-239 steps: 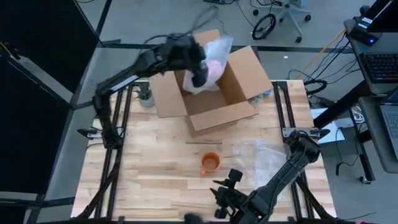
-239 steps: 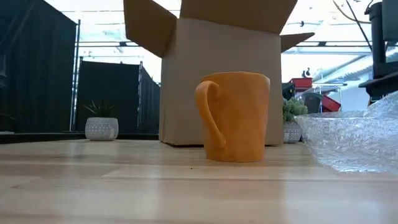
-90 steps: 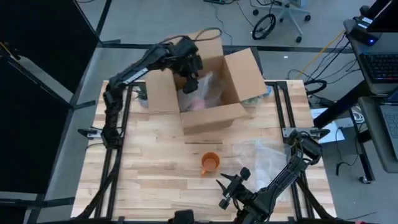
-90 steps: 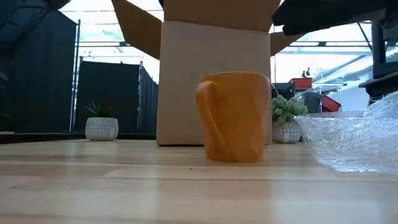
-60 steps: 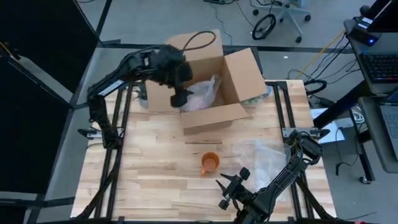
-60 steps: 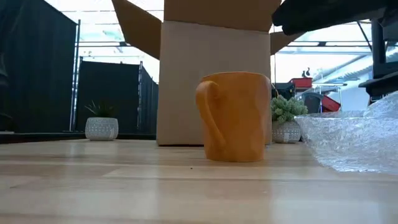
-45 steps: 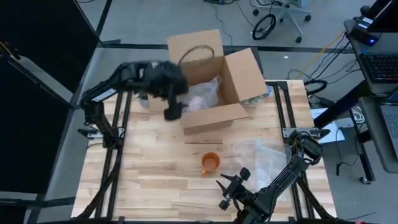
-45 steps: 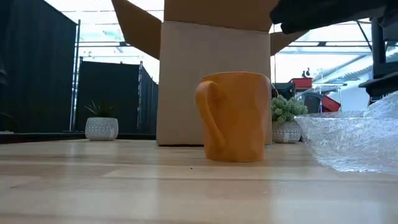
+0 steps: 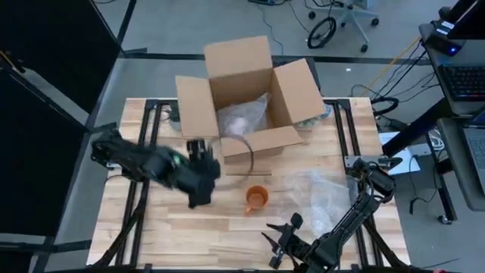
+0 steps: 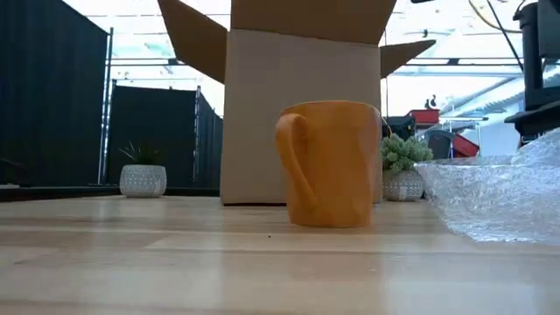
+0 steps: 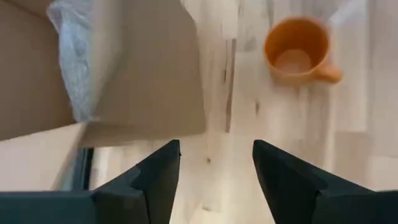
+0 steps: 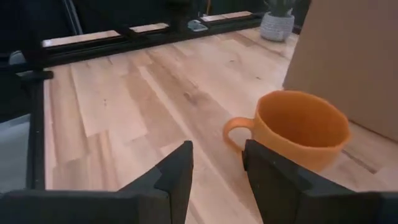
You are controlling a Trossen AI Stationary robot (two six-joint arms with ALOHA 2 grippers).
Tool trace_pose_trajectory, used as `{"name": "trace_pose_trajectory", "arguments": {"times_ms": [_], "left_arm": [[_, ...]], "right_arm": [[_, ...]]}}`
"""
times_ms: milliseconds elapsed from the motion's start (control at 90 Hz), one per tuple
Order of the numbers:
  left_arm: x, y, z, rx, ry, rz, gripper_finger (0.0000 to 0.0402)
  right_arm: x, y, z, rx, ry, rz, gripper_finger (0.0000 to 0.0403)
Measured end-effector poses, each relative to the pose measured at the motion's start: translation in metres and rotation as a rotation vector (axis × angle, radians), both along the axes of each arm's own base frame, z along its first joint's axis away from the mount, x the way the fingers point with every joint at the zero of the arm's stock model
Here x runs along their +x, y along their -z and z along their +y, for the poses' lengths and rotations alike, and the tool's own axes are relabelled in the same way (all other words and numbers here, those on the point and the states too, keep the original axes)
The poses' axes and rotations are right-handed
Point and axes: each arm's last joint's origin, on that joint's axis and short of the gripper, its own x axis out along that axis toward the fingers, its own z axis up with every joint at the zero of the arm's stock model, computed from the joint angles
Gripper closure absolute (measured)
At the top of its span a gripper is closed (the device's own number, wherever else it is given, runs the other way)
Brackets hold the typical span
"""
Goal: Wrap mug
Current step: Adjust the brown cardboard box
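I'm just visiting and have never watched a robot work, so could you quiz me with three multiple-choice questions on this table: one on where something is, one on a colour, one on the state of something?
1. Where does the bubble wrap sheet lie?
A. Inside the mug
B. On the table beside the mug
C. Under the box

2. What colour is the mug?
A. Orange
B. Blue
C. White

3. How is the cardboard box?
A. Taped shut
B. Crushed flat
C. Open, flaps spread out

Answers:
1. B: in the high view the sheet lies on the wood next to the mug.
2. A: every view shows it orange.
3. C: from above, the flaps stand out and a wrapped bundle shows inside.

Both the left gripper and the right gripper are open and hold nothing.
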Motion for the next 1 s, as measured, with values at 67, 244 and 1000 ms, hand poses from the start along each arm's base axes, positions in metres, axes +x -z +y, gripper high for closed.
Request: {"name": "trace_pose_trajectory", "arguments": {"times_ms": [67,244,1000], "left_arm": [[0.008,0.025,-0.004,0.052,0.050,-0.006,0.0219],[0.018,0.075,0.028,0.021,0.083,-0.044,0.0220],[0.005,0.114,0.080,-0.013,0.002,-0.064,0.0220]], "right_arm": [[0.000,0.000,0.000,-0.003,0.000,0.001,0.0273],[0.001,0.000,-0.001,-0.002,0.002,0.002,0.0273],[0.005,0.000,-0.005,-0.013,0.009,0.016,0.0273]]}}
